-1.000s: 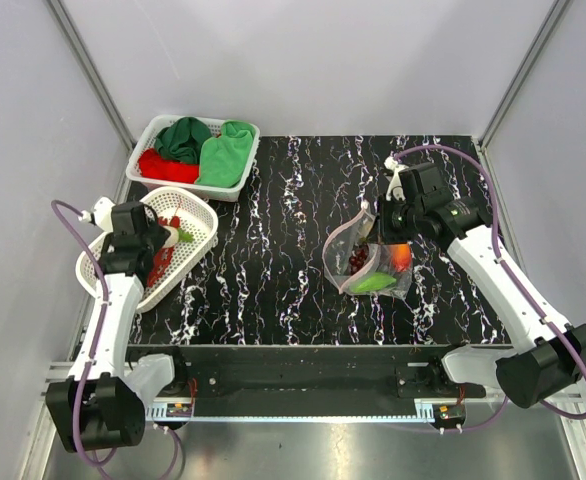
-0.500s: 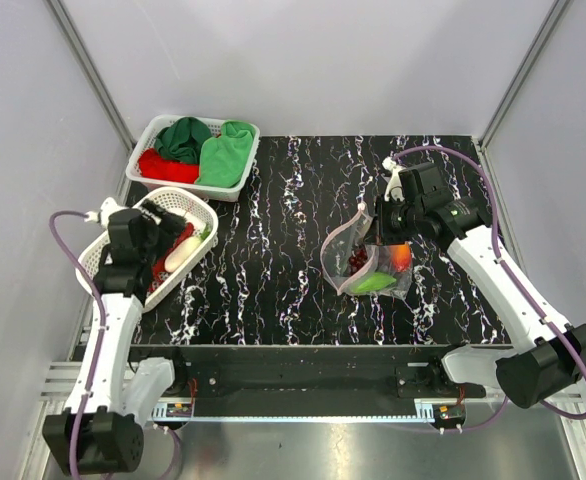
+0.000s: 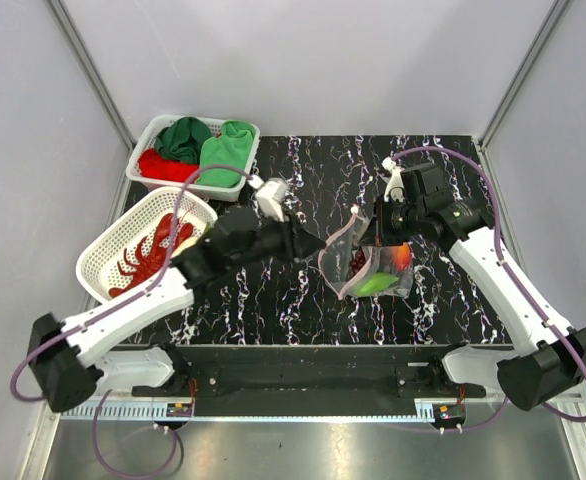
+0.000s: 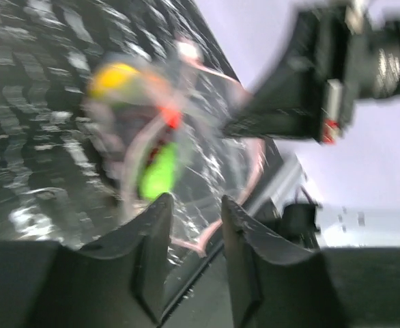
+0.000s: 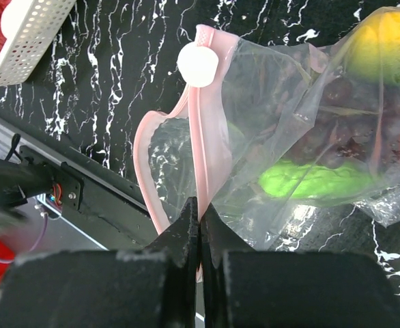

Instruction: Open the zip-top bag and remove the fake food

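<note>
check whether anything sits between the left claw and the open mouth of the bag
Nothing visible does. The left claw points at the open mouth of the bag, with the bag's clear plastic and pink edge showing between its jaws. The right claw pinches the pink zip edge on the far side, clear of that path.

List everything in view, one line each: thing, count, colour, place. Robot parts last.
zip-top bag: one, clear with pink strip, centre-right of the table.
fake food: several pieces, green, yellow-orange and dark purple among them, inside the bag.
lobster: one, red, in the near basket.
near basket: one, white, left side.
back basket: one, white, back-left corner.
cloths: three, two green and one red, in the back basket.
table: one, black with white veins.
left claw: open, beside the bag's mouth.
right claw: shut on the bag's pink strip.
</note>
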Motion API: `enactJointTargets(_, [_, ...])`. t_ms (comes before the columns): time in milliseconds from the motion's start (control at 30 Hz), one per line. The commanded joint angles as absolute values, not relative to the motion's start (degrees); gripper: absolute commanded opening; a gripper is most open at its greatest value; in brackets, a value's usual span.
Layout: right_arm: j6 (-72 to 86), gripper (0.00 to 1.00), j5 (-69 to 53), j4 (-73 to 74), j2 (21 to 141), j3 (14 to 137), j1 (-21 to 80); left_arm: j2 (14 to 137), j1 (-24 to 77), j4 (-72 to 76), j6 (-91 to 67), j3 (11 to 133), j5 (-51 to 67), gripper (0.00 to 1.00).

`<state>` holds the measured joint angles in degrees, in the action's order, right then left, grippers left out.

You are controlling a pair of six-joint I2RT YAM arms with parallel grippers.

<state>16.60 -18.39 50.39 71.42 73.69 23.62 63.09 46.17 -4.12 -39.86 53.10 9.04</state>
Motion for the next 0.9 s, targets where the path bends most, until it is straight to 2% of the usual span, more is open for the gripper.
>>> enactJointTargets(0, [17.6,0.00,-20.9,48.3,69.2,76.2,23.5,71.0,52.5,2.0,-36.3,58.6,10.6,0.31])
enactJointTargets(200, [18.2,0.00,-22.8,48.2,68.7,76.3,23.5,80.3,57.0,1.6,-37.5,63.5,6.6,0.21])
enactJointTargets(367, [19.2,0.00,-25.0,47.7,68.2,76.5,23.5,87.1,57.1,-1.3,-37.4,67.1,1.0,0.18])
enactJointTargets(433, [19.2,0.00,-25.2,47.6,67.9,76.7,23.6,89.3,57.1,-2.1,-36.8,69.2,0.4,0.14])
enactJointTargets(600, [19.5,0.00,-26.1,47.5,68.1,76.7,23.6,96.0,57.2,-2.5,-37.1,72.2,0.2,0.13])
enactJointTargets(733, [19.8,0.00,-26.5,47.2,68.3,76.5,23.5,99.2,57.2,-1.6,-38.8,72.8,-1.7,0.19])
enactJointTargets(833, [19.8,0.00,-26.5,47.1,68.2,76.5,23.5,101.0,57.3,-0.7,-40.2,72.8,-3.9,0.29])
enactJointTargets(867, [19.8,0.00,-26.5,47.2,68.1,76.6,23.5,101.9,57.3,-0.8,-40.3,73.0,-4.5,0.41])
